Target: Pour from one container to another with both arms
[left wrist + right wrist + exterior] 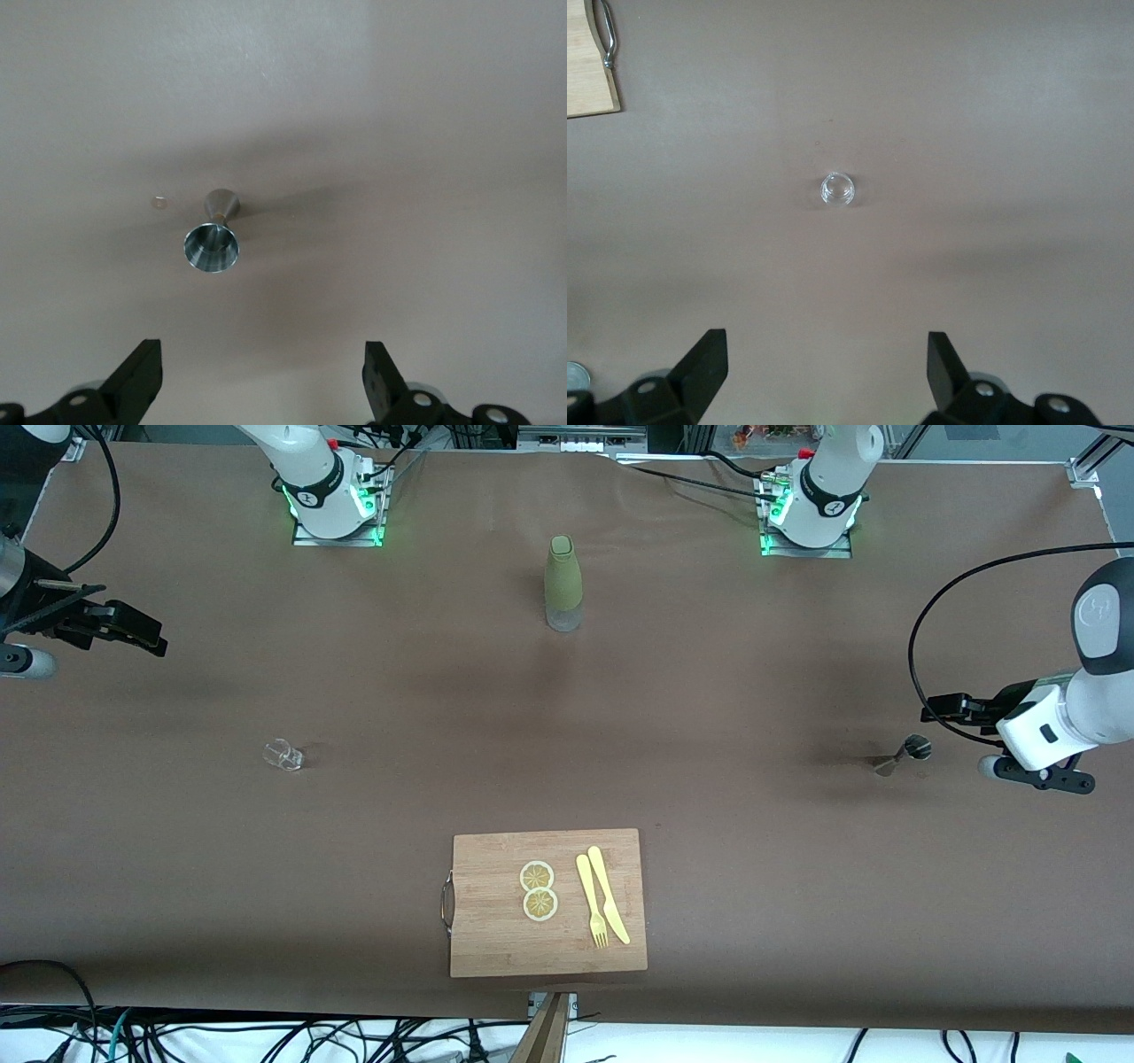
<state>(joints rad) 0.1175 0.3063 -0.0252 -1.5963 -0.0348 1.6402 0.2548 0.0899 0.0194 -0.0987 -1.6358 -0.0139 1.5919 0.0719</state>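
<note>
Both tools hang spread and empty, left tool [257, 376] over the metal jigger [212, 243], right tool [824, 376] over the small glass [837, 189], and either light cup could tip on an off-centre pinch.

Green bottle [563, 583], yellow cutlery [601, 895], perhaps plastic.

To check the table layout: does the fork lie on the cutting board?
Yes, the fork lies on the cutting board, beside the knife.
</note>
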